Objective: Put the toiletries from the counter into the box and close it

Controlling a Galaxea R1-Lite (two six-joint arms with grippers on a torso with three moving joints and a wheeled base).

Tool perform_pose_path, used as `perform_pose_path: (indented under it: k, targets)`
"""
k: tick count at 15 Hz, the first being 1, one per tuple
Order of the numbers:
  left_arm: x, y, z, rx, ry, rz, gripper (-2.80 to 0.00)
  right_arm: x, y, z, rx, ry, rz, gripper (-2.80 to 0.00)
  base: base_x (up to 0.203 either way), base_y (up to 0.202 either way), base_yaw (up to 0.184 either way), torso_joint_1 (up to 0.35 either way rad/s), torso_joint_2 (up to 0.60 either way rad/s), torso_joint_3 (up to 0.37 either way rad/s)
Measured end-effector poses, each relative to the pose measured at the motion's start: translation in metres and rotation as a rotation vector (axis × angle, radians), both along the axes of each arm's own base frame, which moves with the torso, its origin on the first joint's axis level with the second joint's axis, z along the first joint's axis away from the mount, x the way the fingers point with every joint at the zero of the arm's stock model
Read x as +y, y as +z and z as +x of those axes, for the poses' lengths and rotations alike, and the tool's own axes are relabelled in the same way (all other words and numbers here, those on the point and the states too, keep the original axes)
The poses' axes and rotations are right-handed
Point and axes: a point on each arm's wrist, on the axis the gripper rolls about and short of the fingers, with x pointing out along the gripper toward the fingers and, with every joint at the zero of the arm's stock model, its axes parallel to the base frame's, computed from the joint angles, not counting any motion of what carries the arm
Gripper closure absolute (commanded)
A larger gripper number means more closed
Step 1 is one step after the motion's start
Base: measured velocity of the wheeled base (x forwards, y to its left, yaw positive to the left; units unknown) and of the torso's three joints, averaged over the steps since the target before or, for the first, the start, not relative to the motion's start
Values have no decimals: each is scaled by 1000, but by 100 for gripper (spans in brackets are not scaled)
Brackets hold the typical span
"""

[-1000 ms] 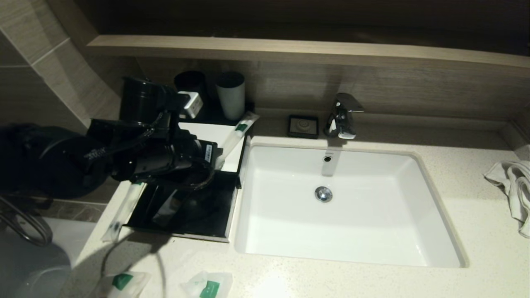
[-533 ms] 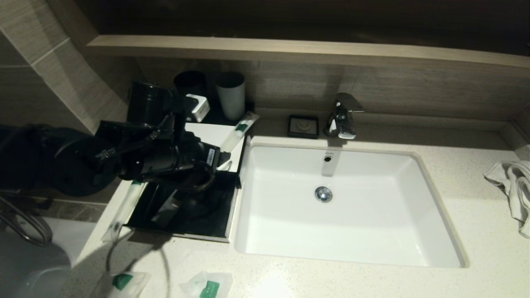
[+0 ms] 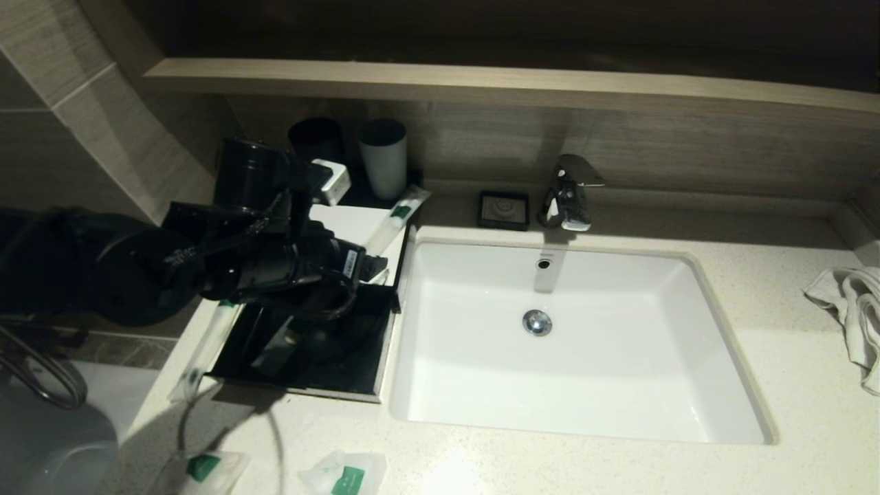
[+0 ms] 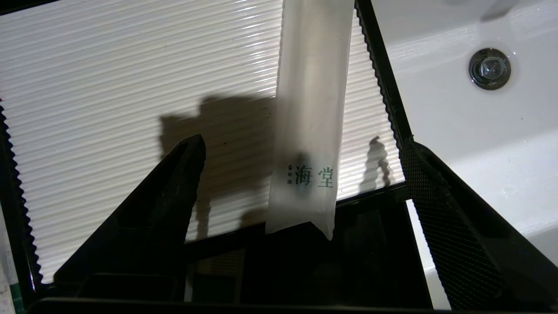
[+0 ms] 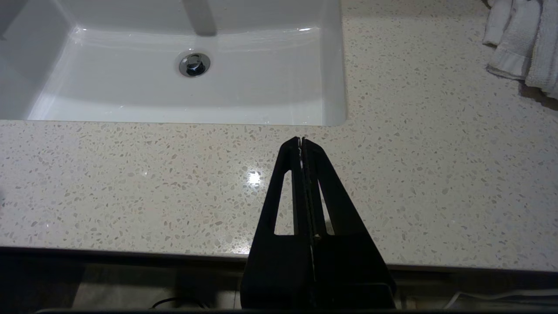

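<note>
My left gripper hangs over the box at the left end of the counter, jaws spread wide. One long packet lies between them across the ribbed white top panel, touching neither finger, its printed end poking out over the panel's front edge above the dark drawer. From my head I see that same packet slanting along the box's sink-side edge, its green band up toward the back wall beside the grey cup and the black cup.

The drawer is pulled out toward the front edge, and something pale lies inside it, too dim to name. The second long packet lies along the counter's left edge, just beside the drawer. Two small pouches sit at the front-left corner: one nearer the corner, the other a little toward the sink.

My right gripper is parked over the front edge, near the sink's front rim, jaws pressed together and holding nothing. A towel is bunched at the right end; a soap dish sits by the tap along the back.
</note>
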Motion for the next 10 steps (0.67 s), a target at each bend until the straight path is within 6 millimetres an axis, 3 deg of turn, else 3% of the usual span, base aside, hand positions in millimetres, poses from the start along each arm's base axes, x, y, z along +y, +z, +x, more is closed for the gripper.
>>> perform_pose_path:
  k: [10]
  targets:
    - [-3,-5,5,0,2,-6,-280,0,0,0,0,0,0,0,0,0,0,0,0,0]
